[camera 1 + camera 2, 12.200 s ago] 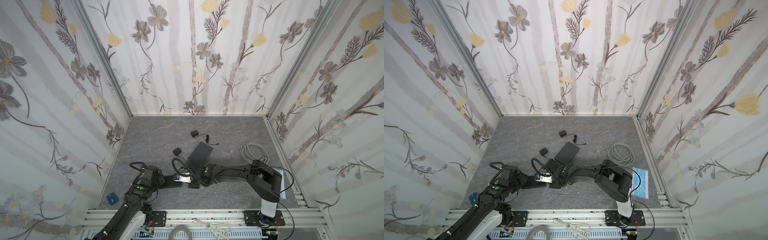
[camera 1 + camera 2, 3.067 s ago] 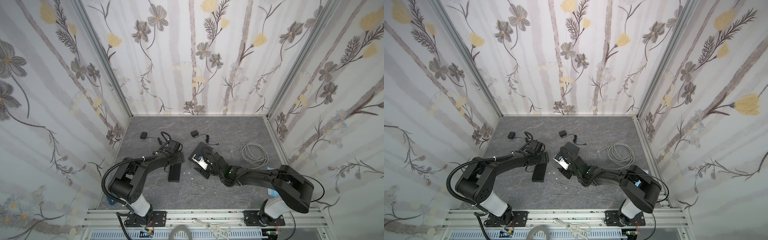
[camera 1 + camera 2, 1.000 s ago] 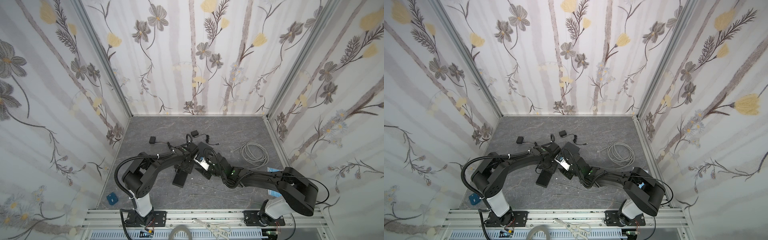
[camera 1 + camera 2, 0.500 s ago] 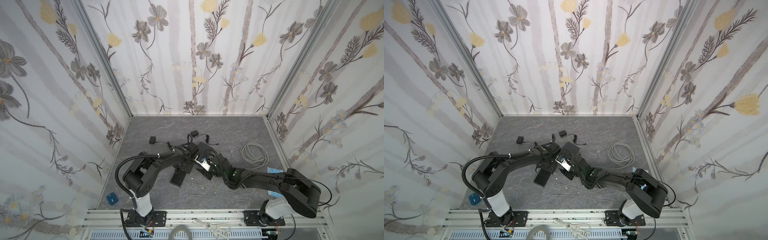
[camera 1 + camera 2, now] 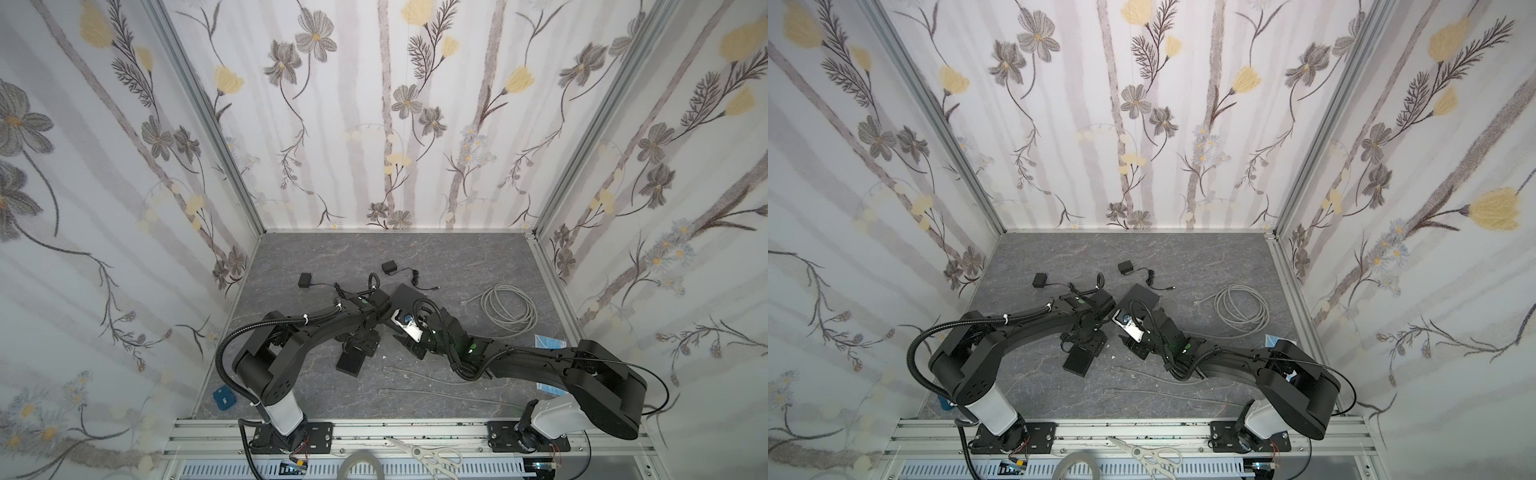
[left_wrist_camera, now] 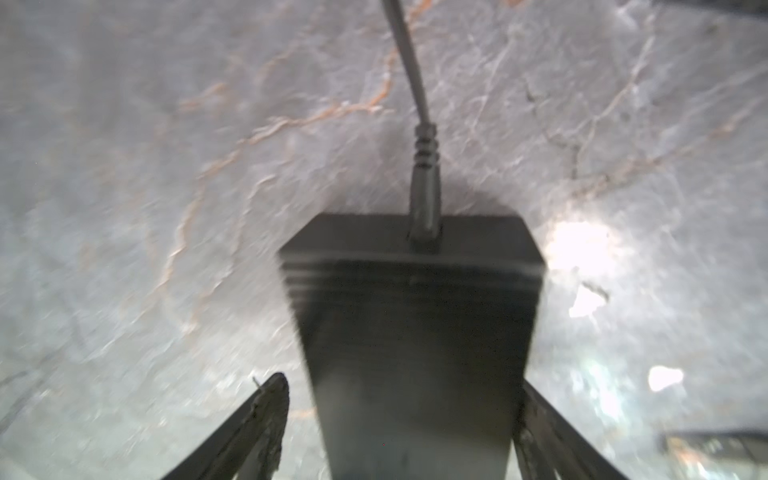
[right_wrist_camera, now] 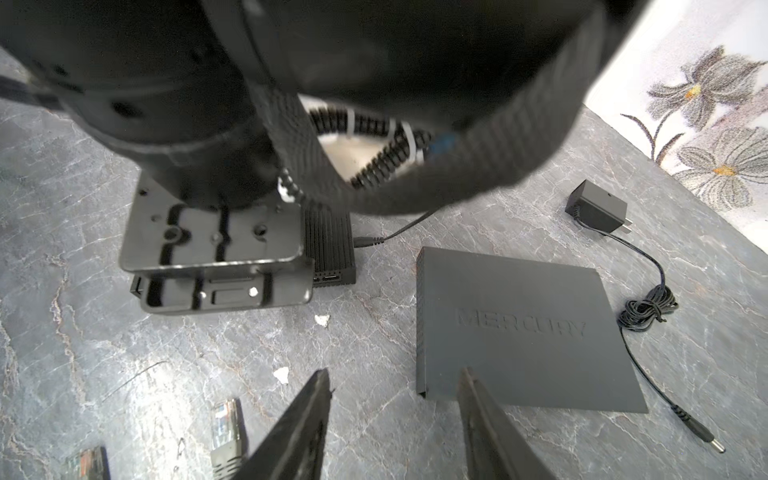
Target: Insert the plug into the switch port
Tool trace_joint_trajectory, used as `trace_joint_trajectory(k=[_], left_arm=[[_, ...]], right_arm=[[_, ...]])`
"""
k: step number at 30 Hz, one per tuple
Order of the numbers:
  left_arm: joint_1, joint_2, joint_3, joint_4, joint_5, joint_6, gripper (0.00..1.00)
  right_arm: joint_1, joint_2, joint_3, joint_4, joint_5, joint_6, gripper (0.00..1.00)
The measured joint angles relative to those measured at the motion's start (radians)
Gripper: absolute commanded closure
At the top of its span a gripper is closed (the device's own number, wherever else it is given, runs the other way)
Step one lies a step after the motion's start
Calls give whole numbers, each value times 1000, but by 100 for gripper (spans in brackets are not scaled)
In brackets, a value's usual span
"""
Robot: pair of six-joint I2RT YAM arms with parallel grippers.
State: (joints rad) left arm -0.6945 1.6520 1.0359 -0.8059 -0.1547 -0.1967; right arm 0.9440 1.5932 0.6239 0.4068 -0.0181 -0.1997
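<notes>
Marble table fills my left wrist view. At lower centre my left gripper straddles the switch, jaws apart and not gripping, with a gap on one side. The switch's long axis runs straight away from the gripper, and I judge the plug seated in its far end. My right gripper hangs open and empty nearby.

Floral wallpaper walls around grey marbled floor

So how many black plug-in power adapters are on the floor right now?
2. One black power adapter lies beyond the left arm; a second black power adapter lies beyond the flat black switch box. Others may be hidden.
</notes>
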Motion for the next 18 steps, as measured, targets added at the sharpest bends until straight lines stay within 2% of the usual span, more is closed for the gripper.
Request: trace_joint_trajectory(k=[5, 8, 13, 18], left_arm=[[5, -208, -14, 12, 0, -24, 16], [23, -363, -62, 83, 71, -51, 17], [79, -566, -192, 255, 187, -121, 17], [100, -697, -314, 391, 188, -171, 13]], right_arm=[[2, -86, -47, 15, 25, -11, 49], [27, -131, -45, -10, 44, -10, 49], [119, -165, -8, -90, 11, 1, 50], [245, -122, 0, -226, -61, -2, 51]])
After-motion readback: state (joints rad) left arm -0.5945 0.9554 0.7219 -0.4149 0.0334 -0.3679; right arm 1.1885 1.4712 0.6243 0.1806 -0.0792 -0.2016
